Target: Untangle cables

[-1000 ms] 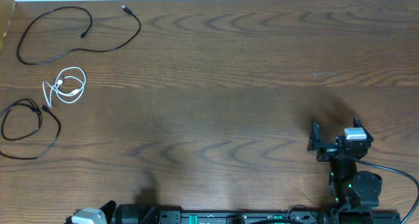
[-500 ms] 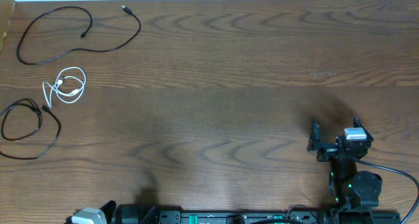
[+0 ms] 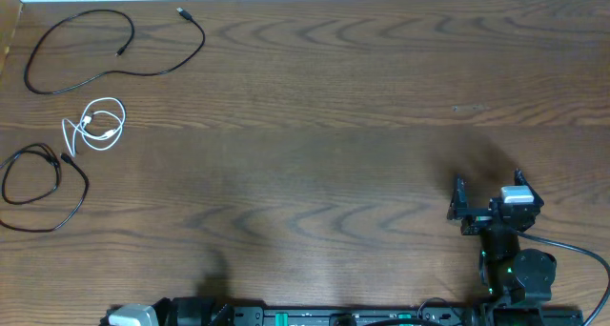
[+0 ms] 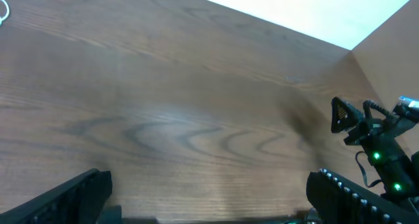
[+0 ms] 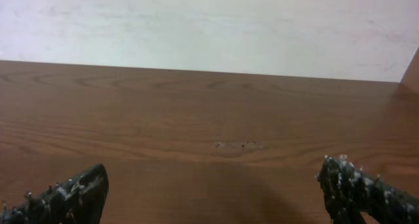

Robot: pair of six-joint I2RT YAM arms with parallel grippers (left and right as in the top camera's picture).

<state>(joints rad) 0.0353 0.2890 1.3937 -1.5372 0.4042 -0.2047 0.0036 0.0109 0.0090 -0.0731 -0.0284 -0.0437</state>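
Three cables lie well apart from both arms on the dark brown wood-grain table (image 3: 315, 126), all in the left part of the overhead view. A long thin black cable (image 3: 201, 42) sprawls in an open loop in the upper left of the frame, its plug end pointing toward the top edge. Below it sits a small white cable wound into a loose coil (image 3: 86, 122), separate from its neighbours. Lower still, against the left edge, a second black cable (image 3: 63, 158) forms a round loop with a tail curving down and back. None of the three touches another. The right gripper (image 3: 488, 194) stands in the lower right of the overhead view, over bare wood, with a black lead trailing from its base toward the right edge. Its wrist camera shows its two dark studded fingers (image 5: 72, 196) at the bottom corners of the frame, spread wide with nothing between them, and a small pale scuff mark (image 5: 239, 145) on the wood ahead. The left gripper (image 4: 209, 185) is high above the bottom edge of the table; its black ridged fingers (image 4: 72, 196) also sit far apart and empty, and its camera looks across the table at the right gripper.
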